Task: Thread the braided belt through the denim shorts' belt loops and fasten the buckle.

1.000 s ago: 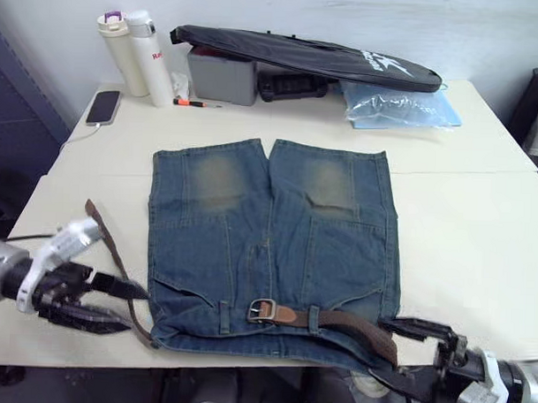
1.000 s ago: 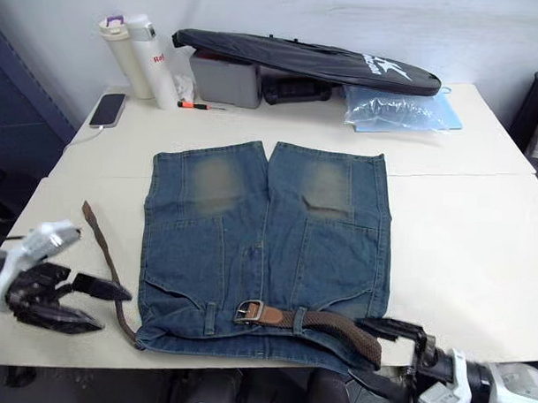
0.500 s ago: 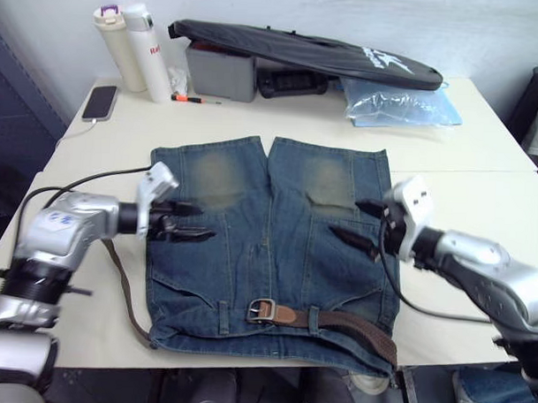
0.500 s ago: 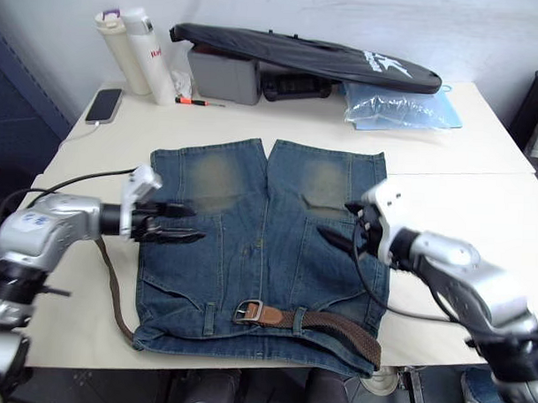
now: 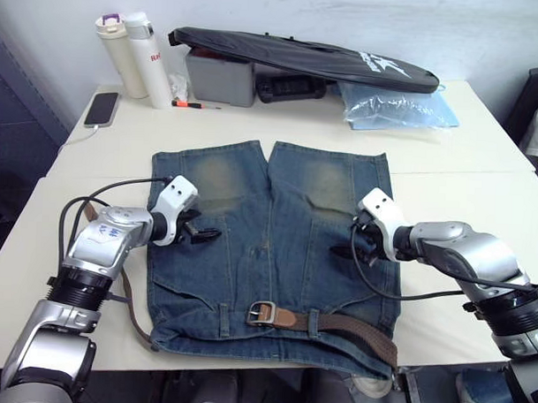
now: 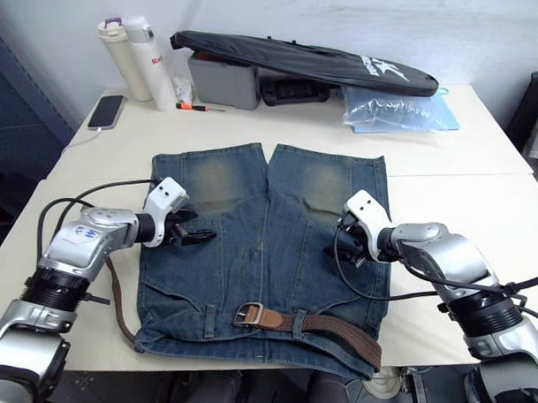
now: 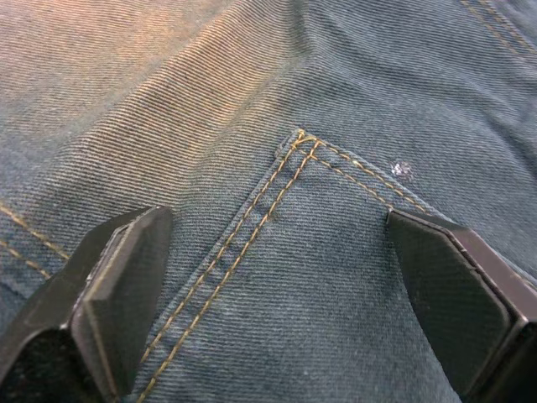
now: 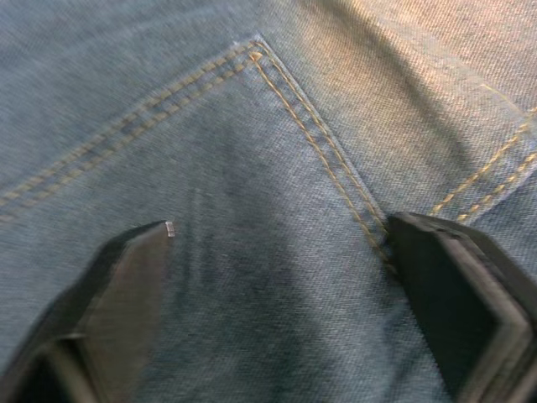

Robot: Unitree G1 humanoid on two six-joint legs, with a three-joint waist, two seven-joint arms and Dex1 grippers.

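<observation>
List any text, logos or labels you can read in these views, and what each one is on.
White bottle: red lettering starting "R", the rest too small to read.
Long black bag: a white logo near its right end, not legible.
Denim shorts, braided belt and buckle: no text visible.

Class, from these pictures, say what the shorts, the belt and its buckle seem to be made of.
Denim shorts: blue twill cotton, faded, orange stitching. Braided belt: woven brown strap, likely leather, with a smoother tan end. Buckle: silver-grey, shiny, probably metal.
</observation>
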